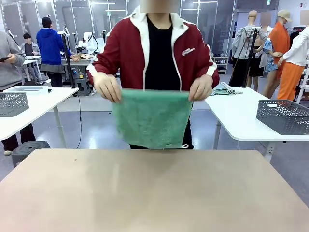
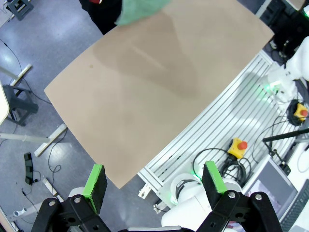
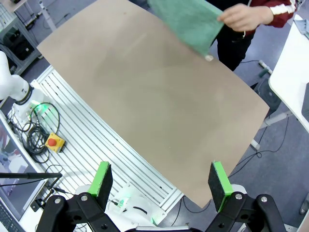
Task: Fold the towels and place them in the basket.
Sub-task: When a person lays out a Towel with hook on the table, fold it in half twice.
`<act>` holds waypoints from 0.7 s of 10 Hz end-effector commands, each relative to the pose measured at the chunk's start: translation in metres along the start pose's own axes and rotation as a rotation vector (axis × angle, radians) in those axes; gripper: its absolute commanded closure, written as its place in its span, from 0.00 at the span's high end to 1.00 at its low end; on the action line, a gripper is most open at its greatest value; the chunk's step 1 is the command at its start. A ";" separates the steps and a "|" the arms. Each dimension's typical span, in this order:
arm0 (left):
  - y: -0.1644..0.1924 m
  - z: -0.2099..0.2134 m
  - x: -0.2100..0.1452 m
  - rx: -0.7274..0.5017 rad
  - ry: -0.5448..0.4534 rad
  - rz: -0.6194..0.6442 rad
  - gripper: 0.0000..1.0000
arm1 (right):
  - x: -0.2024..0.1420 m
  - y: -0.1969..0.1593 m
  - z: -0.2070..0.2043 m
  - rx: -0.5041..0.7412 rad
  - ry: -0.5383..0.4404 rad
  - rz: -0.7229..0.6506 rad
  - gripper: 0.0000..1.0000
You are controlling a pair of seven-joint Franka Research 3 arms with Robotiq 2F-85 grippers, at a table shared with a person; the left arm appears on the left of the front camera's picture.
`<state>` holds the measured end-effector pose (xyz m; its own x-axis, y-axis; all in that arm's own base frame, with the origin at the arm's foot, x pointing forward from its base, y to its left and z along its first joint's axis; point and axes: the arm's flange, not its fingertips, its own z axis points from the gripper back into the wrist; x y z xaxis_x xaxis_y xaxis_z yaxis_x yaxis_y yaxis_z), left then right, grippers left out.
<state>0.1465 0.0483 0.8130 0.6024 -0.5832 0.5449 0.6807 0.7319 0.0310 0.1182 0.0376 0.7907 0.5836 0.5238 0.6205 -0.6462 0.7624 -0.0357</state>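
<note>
Holding back looks the right call for this step: the mint green terry towel (image 1: 152,118) is in the person's hands (image 1: 107,88) and not yet down on the tan flat tabletop (image 1: 154,193). Both arms do best to hang high over the near edge, leave the surface free, and go for a corner only once the cloth lies flat. Left gripper (image 2: 154,181): black with green pads, jaws spread wide, nothing between them, touching nothing; below it are the near table edge and the slotted aluminium base frame (image 2: 227,121). Right gripper (image 3: 160,178): likewise released and empty, poised above the near edge. Next out, the tabletop is bare. Past its far edge the towel hangs in the air, gripped at its two top corners, roughly square, with its lower hem just above the far edge. A small white loop (image 1: 184,146) sits at one lower corner. Whether the cloth is already doubled cannot be told. Judgement: the task is at its start. Soft terry will likely sag and bunch if pinched mid-panel, so corner pinches should serve better. Farther off, a dark grey perforated plastic basket (image 1: 283,116) sits on a white side table (image 1: 241,118) to the robot's right, and a second grey basket (image 1: 12,104) on another white table (image 1: 43,101) to the left. Which one is meant for the towel cannot be told.
</note>
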 end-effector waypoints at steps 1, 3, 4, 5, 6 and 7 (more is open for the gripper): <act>-0.002 0.000 -0.001 -0.002 -0.004 -0.005 1.00 | -0.002 0.004 0.005 0.002 -0.014 0.016 1.00; -0.002 0.000 -0.001 -0.002 -0.004 -0.005 1.00 | -0.002 0.004 0.005 0.002 -0.014 0.016 1.00; -0.002 0.000 -0.001 -0.002 -0.004 -0.005 1.00 | -0.002 0.004 0.005 0.002 -0.014 0.016 1.00; -0.002 0.000 -0.001 -0.002 -0.004 -0.005 1.00 | -0.002 0.004 0.005 0.002 -0.014 0.016 1.00; -0.002 0.000 -0.001 -0.002 -0.004 -0.005 1.00 | -0.002 0.004 0.005 0.002 -0.014 0.016 1.00; -0.002 0.000 -0.001 -0.002 -0.004 -0.005 1.00 | -0.002 0.004 0.005 0.002 -0.014 0.016 1.00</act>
<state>0.1465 0.0483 0.8130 0.6024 -0.5832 0.5449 0.6807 0.7319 0.0310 0.1182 0.0376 0.7907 0.5836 0.5238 0.6205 -0.6462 0.7623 -0.0357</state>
